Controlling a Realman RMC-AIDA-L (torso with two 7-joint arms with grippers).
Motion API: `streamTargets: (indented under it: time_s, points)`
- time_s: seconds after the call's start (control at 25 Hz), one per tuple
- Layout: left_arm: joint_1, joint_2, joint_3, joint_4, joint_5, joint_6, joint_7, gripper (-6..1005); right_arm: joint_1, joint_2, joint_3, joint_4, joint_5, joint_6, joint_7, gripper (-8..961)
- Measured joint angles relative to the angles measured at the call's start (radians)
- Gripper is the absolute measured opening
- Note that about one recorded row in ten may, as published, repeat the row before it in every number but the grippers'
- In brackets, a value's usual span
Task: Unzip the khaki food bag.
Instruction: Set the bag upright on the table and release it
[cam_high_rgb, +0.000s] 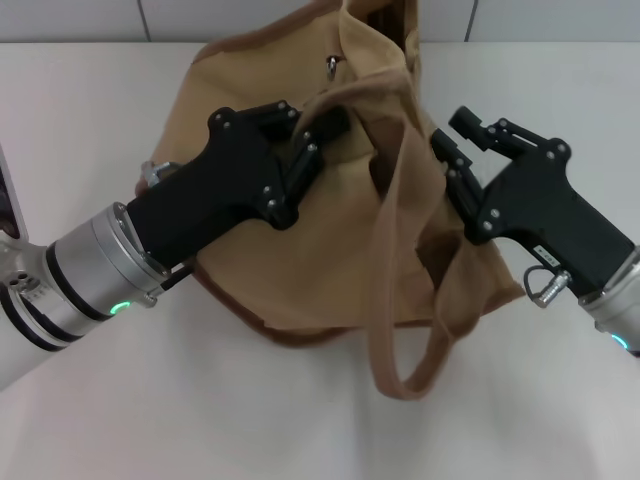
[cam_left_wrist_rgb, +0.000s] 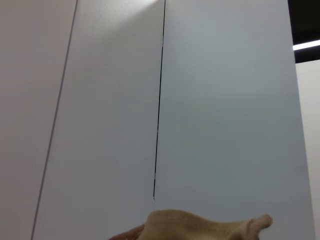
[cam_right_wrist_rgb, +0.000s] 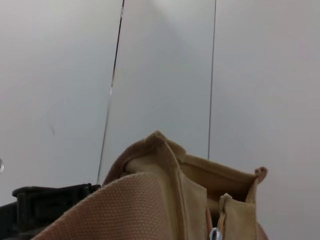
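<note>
Khaki food bag (cam_high_rgb: 300, 240) mid-tabletop (cam_high_rgb: 90, 110), strap handle (cam_high_rgb: 400, 300) trailing near; left end effector (cam_high_rgb: 325, 130) on its left, right end effector (cam_high_rgb: 450, 165) on its right

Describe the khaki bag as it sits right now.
The bag is tan canvas with darker brown trim, slumped on the white table. One brown strap loops down its front onto the table. A silver pull hangs near the top edge. The left tool presses into the cloth at its top; the right tool is against its right side.
</note>
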Motion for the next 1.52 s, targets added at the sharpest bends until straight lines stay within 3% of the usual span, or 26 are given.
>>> streamTargets:
  time_s: [0.64, 1.16, 1.52]
  points:
    - [-0.012, 0.0, 0.031, -0.015, 0.001, -0.001, 0.001, 71, 0.07, 0.005, -0.01, 0.049, -0.018, 0.131, 0.003, 253]
    - [-0.008, 0.0, 0.037, -0.016, 0.003, -0.003, 0.001, 70, 0.066, 0.003, -0.004, 0.059, -0.089, 0.129, 0.071, 250]
    - [-0.015, 0.0, 0.04, -0.021, 0.001, -0.004, 0.001, 71, 0.053, 0.007, 0.109, 0.07, -0.079, 0.166, 0.066, 251]
